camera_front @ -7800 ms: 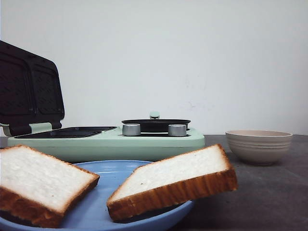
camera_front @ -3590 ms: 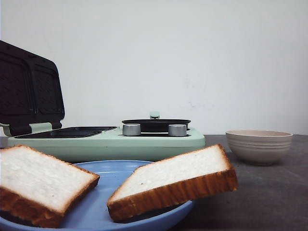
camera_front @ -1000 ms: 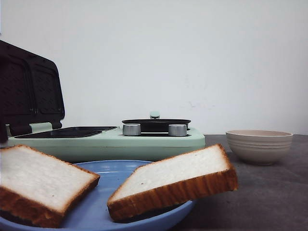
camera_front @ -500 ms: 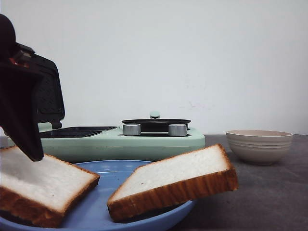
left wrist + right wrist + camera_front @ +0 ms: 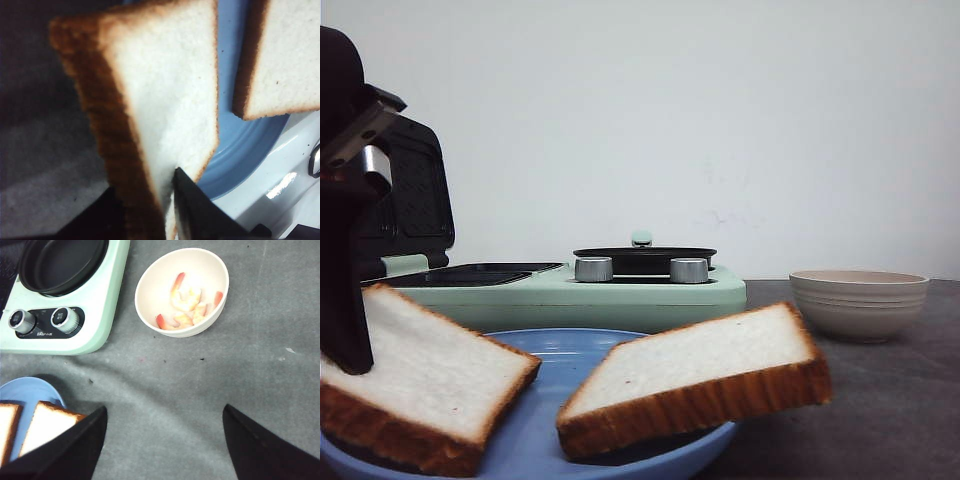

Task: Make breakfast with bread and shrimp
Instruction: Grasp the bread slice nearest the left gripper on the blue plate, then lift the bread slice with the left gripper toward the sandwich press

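As its black fingers (image 5: 192, 210) pinch one corner of the left bread slice (image 5: 420, 375), the left gripper (image 5: 145, 212) tilts it on the blue plate (image 5: 560, 425); the second slice (image 5: 695, 385) lies beside it. The right gripper (image 5: 162, 440) hangs spread wide over grey table (image 5: 165, 385), near the beige bowl (image 5: 182, 292) holding the shrimp (image 5: 187, 305), beside the mint-green cooker (image 5: 570, 290).

One bread slice (image 5: 165, 100), white with brown crust, stands pinched between the left fingers (image 5: 192, 210); second slice (image 5: 282, 55) beside; shrimp (image 5: 187, 302) curled, orange-pink.
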Motion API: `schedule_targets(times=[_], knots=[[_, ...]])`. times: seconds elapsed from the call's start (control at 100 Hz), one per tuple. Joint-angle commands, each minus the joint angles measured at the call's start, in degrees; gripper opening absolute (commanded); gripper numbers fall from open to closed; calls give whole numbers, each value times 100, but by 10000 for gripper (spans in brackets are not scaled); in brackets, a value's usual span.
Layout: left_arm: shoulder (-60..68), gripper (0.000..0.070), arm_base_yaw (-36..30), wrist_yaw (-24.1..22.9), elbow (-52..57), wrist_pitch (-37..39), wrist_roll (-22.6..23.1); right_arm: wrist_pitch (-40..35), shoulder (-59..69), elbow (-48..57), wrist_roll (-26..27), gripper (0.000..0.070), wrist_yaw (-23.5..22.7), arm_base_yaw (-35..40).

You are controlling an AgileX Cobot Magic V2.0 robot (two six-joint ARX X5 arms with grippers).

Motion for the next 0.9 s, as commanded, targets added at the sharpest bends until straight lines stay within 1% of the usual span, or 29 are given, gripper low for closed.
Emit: schedule_targets(times=[0.0,0.25,0.55,0.66,0.78,0.89], knots=[[66,3,-31,24,98,55,11,37,22,74,-48,456,-13,-4],[-138,3,-31,-33,122,94,11,42,22,74,-48,456,-11,-4],[-800,3,-31,-610,144,214,-11,57,22,74,-48,456,-11,-4],[-1060,3,-31,-776,146,402,-11,57,22,74,-50,456,-11,-4],[-1346,3,-31,-844,146,741,-17,57,22,74,-50,456,-11,-4],[-1591,3,-31,-1049,146,1060,-120,57,22,74,-50,456,-11,-4]])
